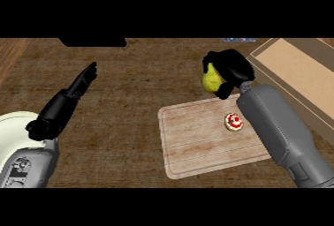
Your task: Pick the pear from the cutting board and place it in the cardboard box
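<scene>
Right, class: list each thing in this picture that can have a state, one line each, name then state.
pear: held, off the cutting board, not yet in the box
right robot hand: shut round the pear
left robot hand: open, fingers straight, holding nothing
cardboard box: open at the top
cutting board: flat on the counter
red-and-white item: resting on the cutting board, untouched

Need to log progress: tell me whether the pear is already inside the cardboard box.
No, the right hand curls round the pear over the counter, left of the cardboard box.
</scene>
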